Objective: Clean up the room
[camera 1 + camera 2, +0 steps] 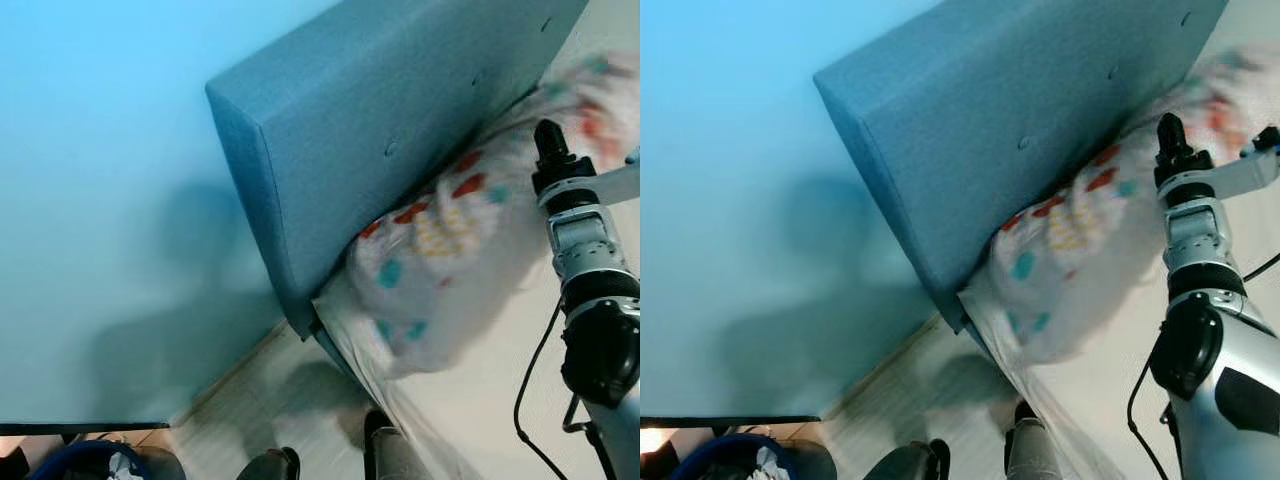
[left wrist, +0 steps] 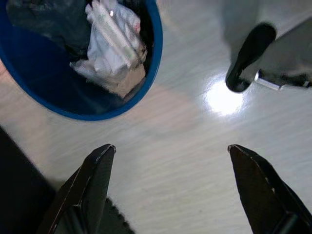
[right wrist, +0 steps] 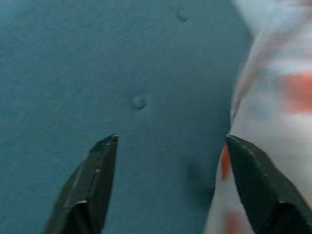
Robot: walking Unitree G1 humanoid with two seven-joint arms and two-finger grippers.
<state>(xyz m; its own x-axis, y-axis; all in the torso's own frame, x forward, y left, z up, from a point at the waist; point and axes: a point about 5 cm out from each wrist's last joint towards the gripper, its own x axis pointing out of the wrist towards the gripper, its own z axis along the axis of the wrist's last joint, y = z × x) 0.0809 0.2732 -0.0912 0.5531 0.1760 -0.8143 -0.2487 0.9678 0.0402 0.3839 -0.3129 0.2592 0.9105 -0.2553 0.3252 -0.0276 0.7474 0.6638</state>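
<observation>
A white pillow (image 1: 450, 250) with red, teal and yellow spots lies on the bed against the blue padded headboard (image 1: 380, 130); it looks blurred. My right gripper (image 3: 170, 187) is raised beside the pillow and stands open, facing the headboard (image 3: 122, 87), with the pillow's edge (image 3: 273, 107) by one finger. Nothing is between its fingers. My left gripper (image 2: 170, 187) hangs open over the pale floor, near a round blue bin (image 2: 29, 92) holding crumpled white rubbish (image 2: 114, 46).
A light blue wall (image 1: 110, 200) runs beside the headboard. The bed's white sheet (image 1: 490, 400) stretches under my right arm (image 1: 590, 300). The blue bin (image 1: 85, 458) sits at the lower left by a dark furniture edge (image 1: 80, 428). My feet (image 1: 280, 465) stand on pale floor.
</observation>
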